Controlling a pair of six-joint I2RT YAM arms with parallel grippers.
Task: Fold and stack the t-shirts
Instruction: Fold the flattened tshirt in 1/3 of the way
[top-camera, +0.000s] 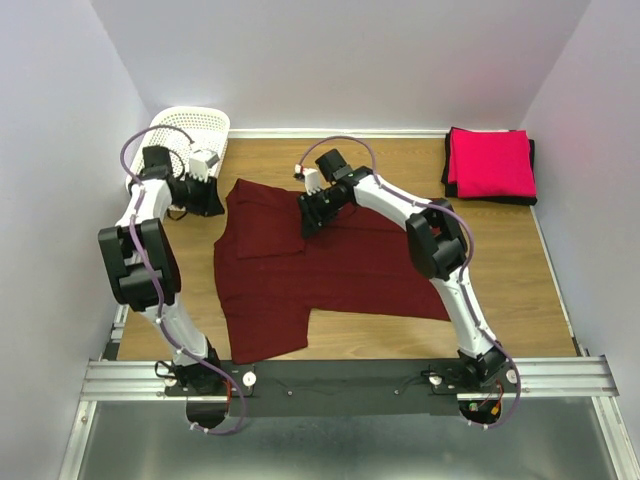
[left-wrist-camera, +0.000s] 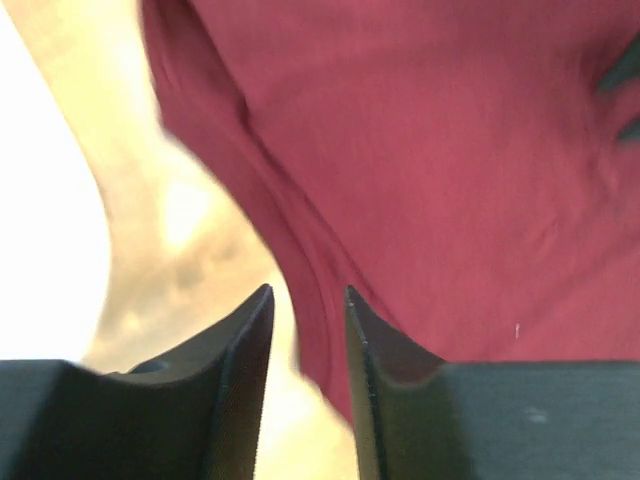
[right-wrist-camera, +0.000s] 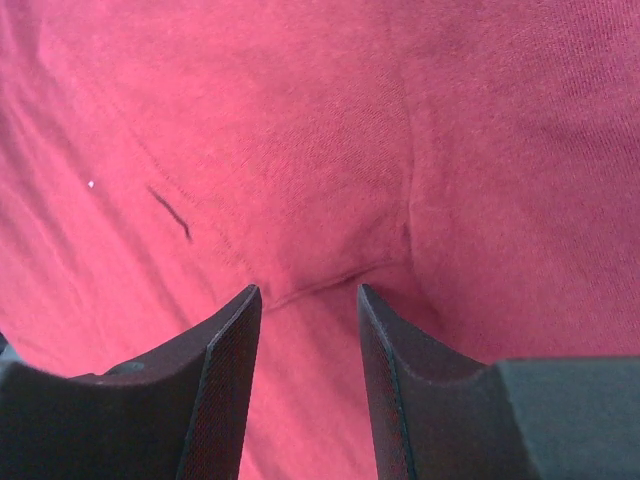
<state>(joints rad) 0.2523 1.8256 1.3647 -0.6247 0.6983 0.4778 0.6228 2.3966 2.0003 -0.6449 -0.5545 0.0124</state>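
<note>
Maroon shirt (top-camera: 330, 270), fold step: left end effector (left-wrist-camera: 308, 292) at 10 o'clock hem, right end effector (right-wrist-camera: 308, 290) at 12, jaws apart on both; you should pinch edges squarely, lift together.

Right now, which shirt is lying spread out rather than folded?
The dark maroon shirt, spread across the middle of the table. The pink-red shirt lies folded square on a black shirt in the far right corner.

Lab: white walls (top-camera: 350, 60), alu rail (top-camera: 560, 378).
</note>
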